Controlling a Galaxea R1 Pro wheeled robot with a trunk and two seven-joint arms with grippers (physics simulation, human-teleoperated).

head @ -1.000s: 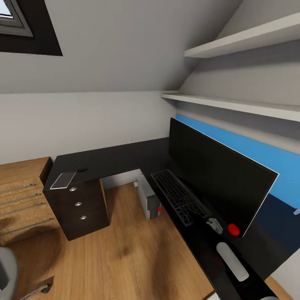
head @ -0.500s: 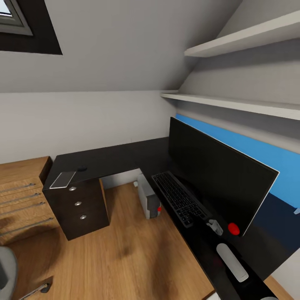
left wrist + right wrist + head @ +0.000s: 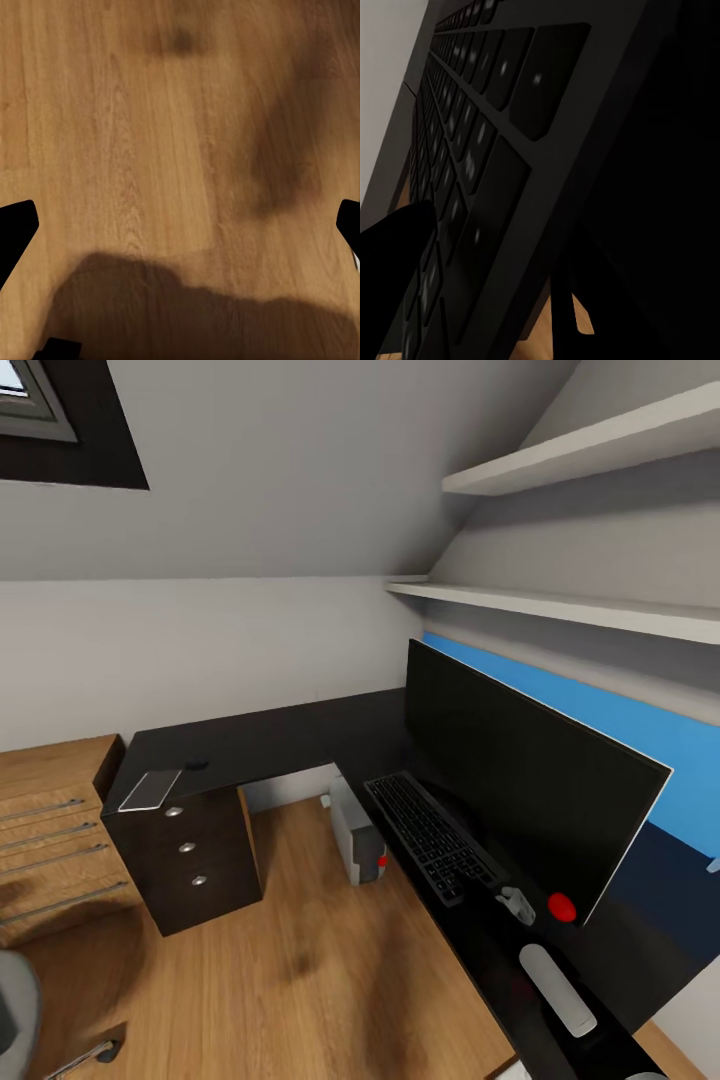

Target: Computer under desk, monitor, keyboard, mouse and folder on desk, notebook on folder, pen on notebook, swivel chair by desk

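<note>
A: What is the largest item shown?

B: The L-shaped desk with a glossy black top (image 3: pixel 270 745), a bright-blue back panel (image 3: pixel 640 735) and dark drawers with round silver knobs (image 3: pixel 190 855). It stands in the corner under a sloped ceiling, below two pale wall shelves (image 3: pixel 560 610). A light wooden chest with long bar handles (image 3: pixel 50 830) stands just beside its drawer end.

A: And what stands on the desk?

B: The wide flat monitor with a black front (image 3: pixel 520 780) stands upright along the blue panel. The slim dark-grey keyboard with black keys (image 3: pixel 430 835) lies flat just in front of it. In the right wrist view the keys (image 3: pixel 472 150) show very close, and no legend on them can be read.

A: The computer?

B: The boxy light-grey tower case (image 3: pixel 355 830) sits on the wooden floor (image 3: pixel 300 960) beneath the desk edge, beside the keyboard's far end. No brand or label is legible.

A: The smaller items?

B: A flat grey rectangular object (image 3: pixel 150 791) lies at the drawer end, with a small dark oval object (image 3: pixel 197 766) near it — too small to identify. A grey chair edge (image 3: pixel 15 1010) shows at the lower left.

A: The grippers?

B: The right gripper (image 3: pixel 520 903), white-grey and black, rests at the keyboard's near end; whether it is released or clenched cannot be told. The left gripper (image 3: pixel 180 225) is spread wide — its dark fingertips (image 3: pixel 15 225) are far apart over bare floor, holding nothing.
</note>
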